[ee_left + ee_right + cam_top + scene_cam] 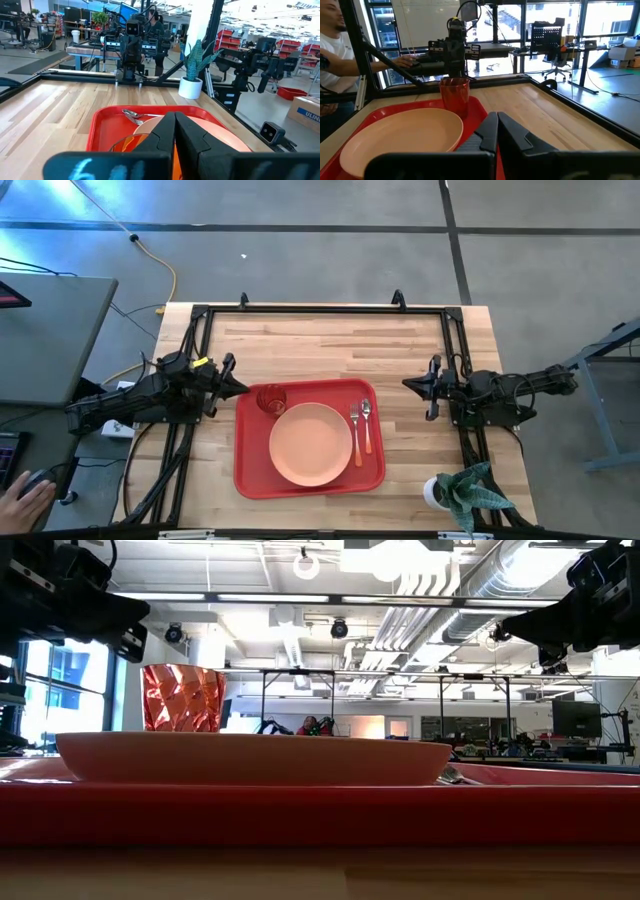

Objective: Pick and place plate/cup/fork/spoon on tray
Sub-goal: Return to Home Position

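Observation:
The red tray (250, 470) lies at the table's middle near side. On it rest the salmon-pink plate (310, 444), the orange-red cup (271, 399) upright at the tray's far left corner, and the fork (355, 435) and spoon (366, 425) side by side right of the plate. My left gripper (238, 387) is shut and empty, just left of the cup, off the tray. My right gripper (408, 384) is shut and empty, to the right of the tray. The cup (454, 96) and plate (400, 135) show in the right wrist view.
A potted plant (462, 495) stands at the table's near right corner. A black frame (320, 310) runs along the table's far and side edges. A person's hand (25, 500) rests on a mouse off the table's left. Bare wood lies at the far half.

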